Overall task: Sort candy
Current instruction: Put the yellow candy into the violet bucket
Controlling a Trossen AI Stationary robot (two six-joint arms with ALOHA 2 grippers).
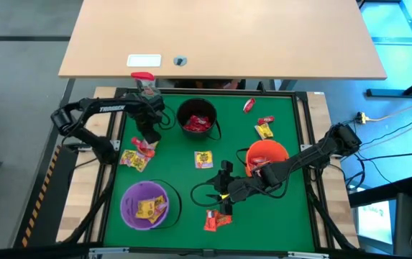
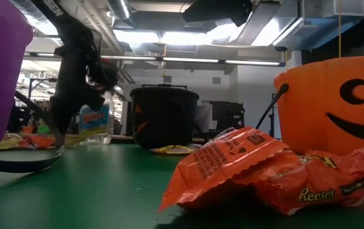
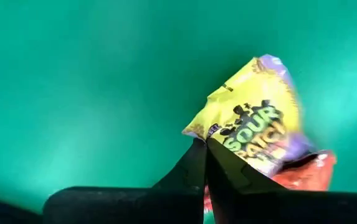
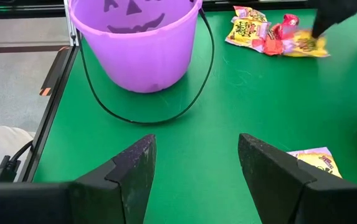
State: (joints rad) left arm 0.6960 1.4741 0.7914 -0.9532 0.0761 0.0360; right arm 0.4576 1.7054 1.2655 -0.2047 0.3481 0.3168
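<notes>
Overhead and table-level views share the purple bucket [image 1: 147, 204] — wrists close.

Your overhead view is evenly and brightly lit, with only soft, short shadows around the purple bucket [image 1: 150, 204] on the green surface [image 1: 191, 183]. In your low view, ceiling light strips [image 2: 188, 35] glare white behind the black bucket [image 2: 163, 117], leaving the arm near it a dark, blurred silhouette. The orange packets [image 2: 264, 170] close to the lens look sharp and shiny. Your left wrist view shows a motion-blurred yellow packet [image 3: 253, 127].

Pale wooden desk [image 1: 220, 36] beyond the green table [image 1: 191, 180]; grey floor, bright ceiling strip lights [image 2: 188, 37].
</notes>
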